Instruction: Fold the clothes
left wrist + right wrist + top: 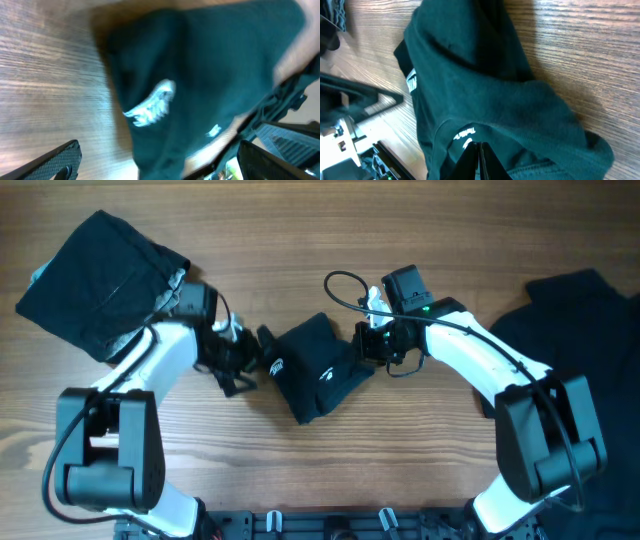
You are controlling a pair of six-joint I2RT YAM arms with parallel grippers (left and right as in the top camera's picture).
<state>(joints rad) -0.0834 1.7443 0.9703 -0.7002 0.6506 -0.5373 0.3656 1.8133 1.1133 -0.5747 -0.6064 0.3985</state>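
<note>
- Left arm [165,355]: white links and black joints, rising from the near edge of the worktop [300,240], elbow bent outward, wrist turned in toward the middle. Left jaws apart, one flat black finger at each lower corner of the wrist view, just beside the left end of the centre T-shirt [315,370].
- Right arm [470,350]: same build in a mirrored pose, forearm slanting from the near right toward the middle. Right jaws together, thin black tips meeting against the fabric close to a white neck label [465,136]. Cannot tell whether a fold is pinched between them.
- Centre T-shirt: at the middle of the worktop, between the two wrists. Very dark teal, soft matt knit, bunched into a compact slanted lump with rounded folds and creases. White printed emblem [150,102] on the side facing the left wrist, blurred there.
- Folded bundle [95,280]: at the far left corner of the worktop. Black cloth, flat, roughly square, lying askew, close beside the left forearm.
- Spread garment [580,320]: along the right edge of the worktop. Black, unfolded, wide irregular outline, running out of view and passing under the right arm's lower link.
- Worktop: light brown wood grain, smooth, streaked lengthwise.
- Cable [340,280]: thin, black, arching in a loop from the right wrist housing.
</note>
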